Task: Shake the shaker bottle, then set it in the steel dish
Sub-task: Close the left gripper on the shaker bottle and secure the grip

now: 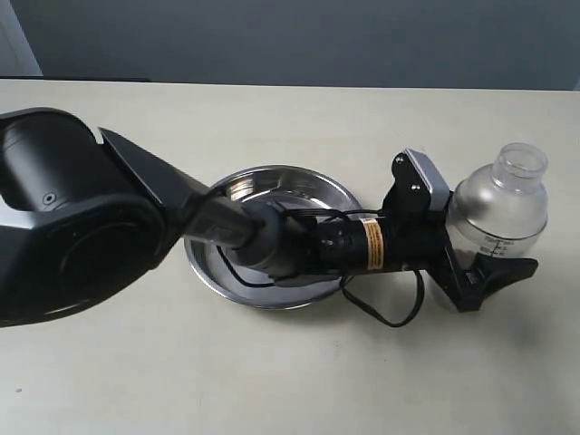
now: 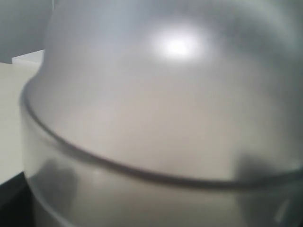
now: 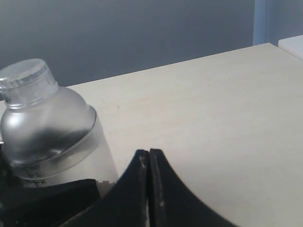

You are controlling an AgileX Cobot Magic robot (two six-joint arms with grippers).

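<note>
The left gripper (image 1: pixel 497 249) stands wide, its jaws set either side of the bottle (image 1: pixel 500 210). In the exterior view the near finger (image 1: pixel 497 272) lies along the bottle's lower body, at or just beside the clear wall. The far finger is hidden behind the bottle. I cannot tell whether the jaws press the bottle or only bracket it.

The left arm reaches in from the left and passes over the dish (image 1: pixel 263 186), covering much of the dish's middle. The gripper itself is past the dish's right rim.

The bottle stands upright on the table (image 1: pixel 272 381), to the right of the dish and outside it, near its rim. Its cap is on, the frosted dome sits above the clear body, and a dark printed scale shows low on the side facing the gripper. In the left wrist view the bottle (image 2: pixel 165 118) fills nearly the whole picture, blurred, with the seam between dome and body running across it, so it sits deep between the jaws.

The right gripper (image 3: pixel 149 189) is closed, its two dark fingers meeting with nothing between them. From its wrist view the bottle (image 3: pixel 47 127) is off to one side, apart from those fingers, with a left-gripper finger (image 3: pixel 47 201) dark against its base.
</note>
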